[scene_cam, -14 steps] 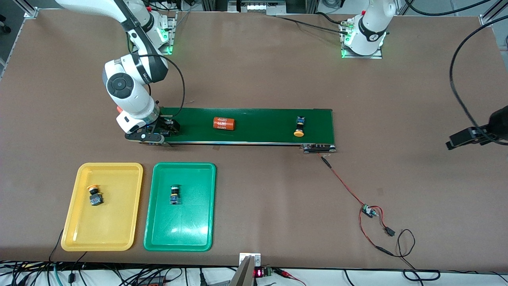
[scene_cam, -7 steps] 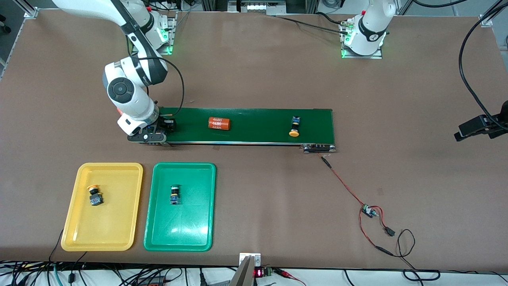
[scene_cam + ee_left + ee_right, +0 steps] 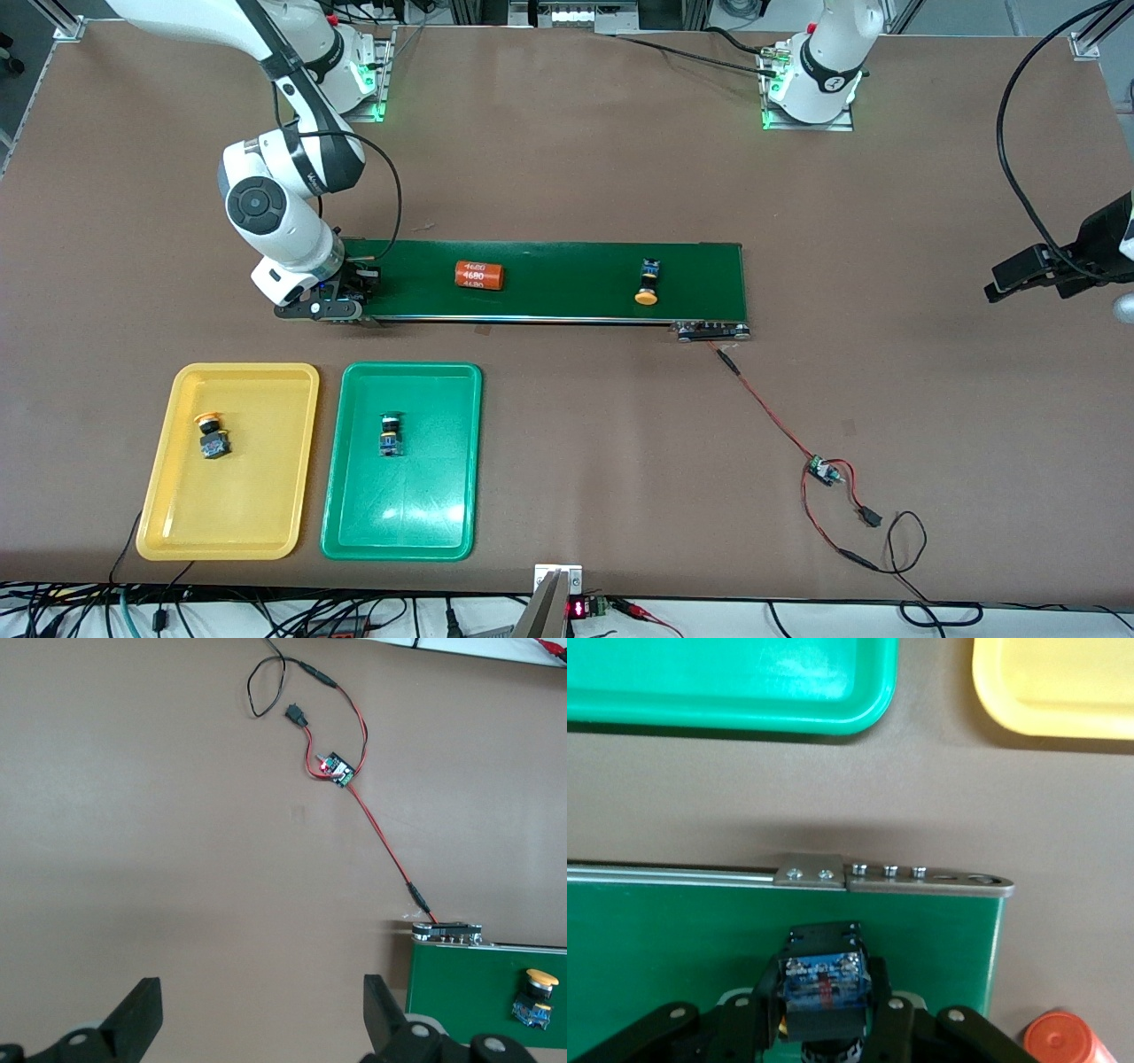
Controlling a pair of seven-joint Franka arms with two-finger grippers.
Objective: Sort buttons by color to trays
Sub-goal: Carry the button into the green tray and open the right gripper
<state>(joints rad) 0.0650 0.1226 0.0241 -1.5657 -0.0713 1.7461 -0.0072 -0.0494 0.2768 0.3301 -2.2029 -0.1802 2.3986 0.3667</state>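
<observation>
Front view: the right gripper (image 3: 341, 297) is down at the right arm's end of the long dark-green conveyor belt (image 3: 567, 282), its black fingers closed around a small dark-bodied push-button switch (image 3: 365, 282). Along the belt toward the left arm's end lies an orange cylinder with white print (image 3: 478, 275), and past it a black-blue switch with a yellow-orange mushroom cap (image 3: 648, 284). Nearer the camera than the fingers sit two shallow plastic trays side by side: the yellow tray (image 3: 182, 523) holds a yellow-orange-capped switch (image 3: 211, 435), and the green tray (image 3: 443, 523) holds a dark switch with a green cap (image 3: 389, 433). The left gripper (image 3: 1036, 273) hangs over bare brown table at the left arm's end, waiting. A red-and-black wire with a small circuit board (image 3: 820, 470) runs from the belt's end.

Left wrist view: the left gripper's two black fingers (image 3: 142, 1023) stand wide apart with nothing between them, over bare table; the belt end and the yellow-orange-capped switch (image 3: 536, 997) lie off to one side.

Right wrist view: the right gripper's fingers (image 3: 890, 1023) clamp the blue-and-black body of the switch (image 3: 822, 983) from both sides, over the green belt. The edges of both trays show past the belt's metal rail (image 3: 895, 877).
</observation>
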